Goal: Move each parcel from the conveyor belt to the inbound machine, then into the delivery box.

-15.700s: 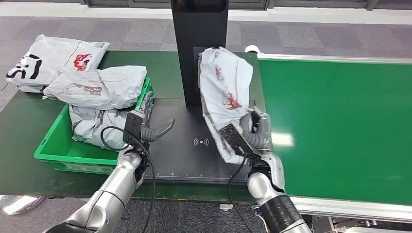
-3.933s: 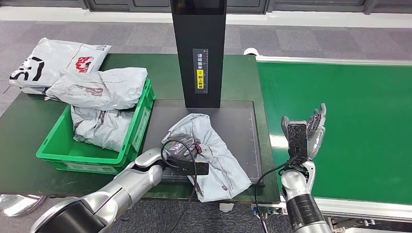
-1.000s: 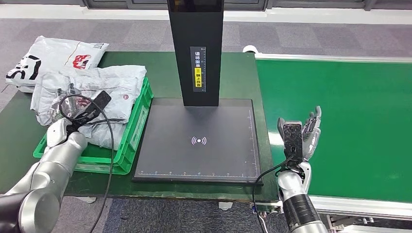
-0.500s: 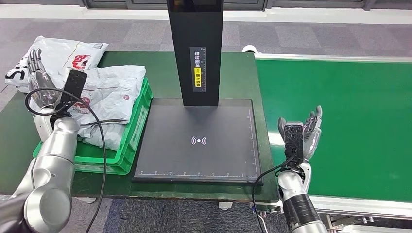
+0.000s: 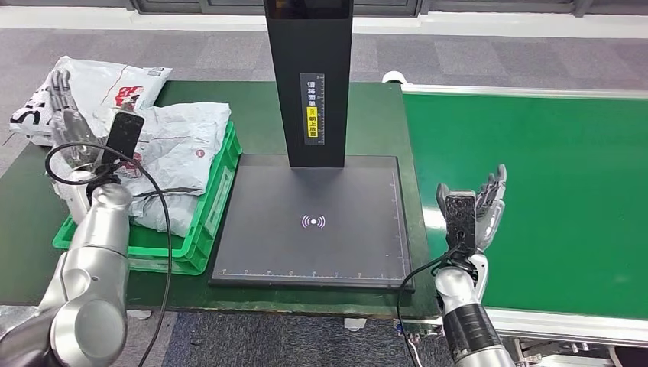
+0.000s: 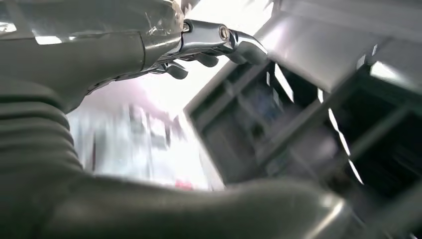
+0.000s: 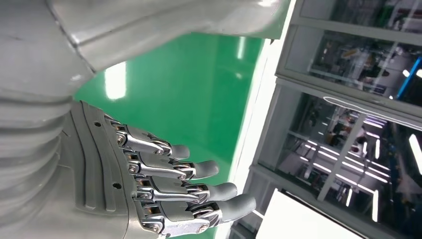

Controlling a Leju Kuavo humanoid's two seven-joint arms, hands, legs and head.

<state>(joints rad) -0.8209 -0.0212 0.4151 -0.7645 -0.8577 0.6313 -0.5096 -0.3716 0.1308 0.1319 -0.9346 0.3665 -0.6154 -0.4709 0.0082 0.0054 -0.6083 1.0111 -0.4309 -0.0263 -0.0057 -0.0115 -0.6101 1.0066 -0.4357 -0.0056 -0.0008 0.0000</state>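
While the left hand (image 5: 72, 126) hangs raised with fingers spread and empty above the far left of the green delivery box (image 5: 197, 229), the crumpled grey parcel (image 5: 183, 141) lies atop the box's pile, long axis running left to right. The right hand (image 5: 477, 208) is upright, spread wide, empty, over the conveyor belt's (image 5: 550, 183) near left edge.

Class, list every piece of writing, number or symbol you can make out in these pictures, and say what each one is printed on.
Column label: vertical characters, white above, a yellow patch below; too small to read.
Scan plate: a wireless-wave symbol, no words; ruler ticks along its edges, numbers unreadable.
Far parcel: large black lettering, partly hidden by the left hand, and a red logo; neither reads clearly.
Top parcel in the crate: red print, unreadable.
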